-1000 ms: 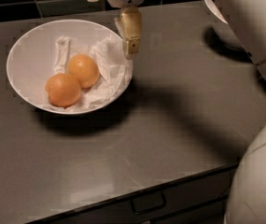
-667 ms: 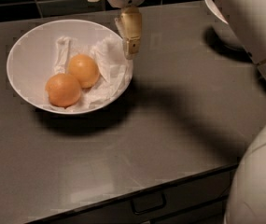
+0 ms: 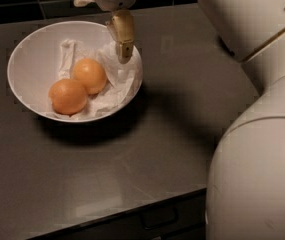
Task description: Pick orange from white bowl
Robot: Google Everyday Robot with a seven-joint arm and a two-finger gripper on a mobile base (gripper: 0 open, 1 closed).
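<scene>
The white bowl (image 3: 27,54) sits on the dark counter at the upper left, lined with crumpled white paper. Two round fruits lie in it, touching. The orange (image 3: 89,75), the paler and yellower one, is nearer the bowl's middle. The deeper orange fruit (image 3: 68,96) lies to its front left. My gripper (image 3: 104,31) hangs over the bowl's right side, above and to the right of the orange, open and empty. One tan finger (image 3: 122,34) points down over the paper near the right rim. The other shows only partly at the top edge.
The dark grey counter (image 3: 147,149) stretches to the front and right of the bowl. A drawer handle (image 3: 159,216) sits below its front edge. My white arm and body (image 3: 262,134) fill the right side. Black tiles line the back wall.
My gripper has moved a little to the left, from over the bowl's right rim to over its inside. The bowl and both fruits have not moved.
</scene>
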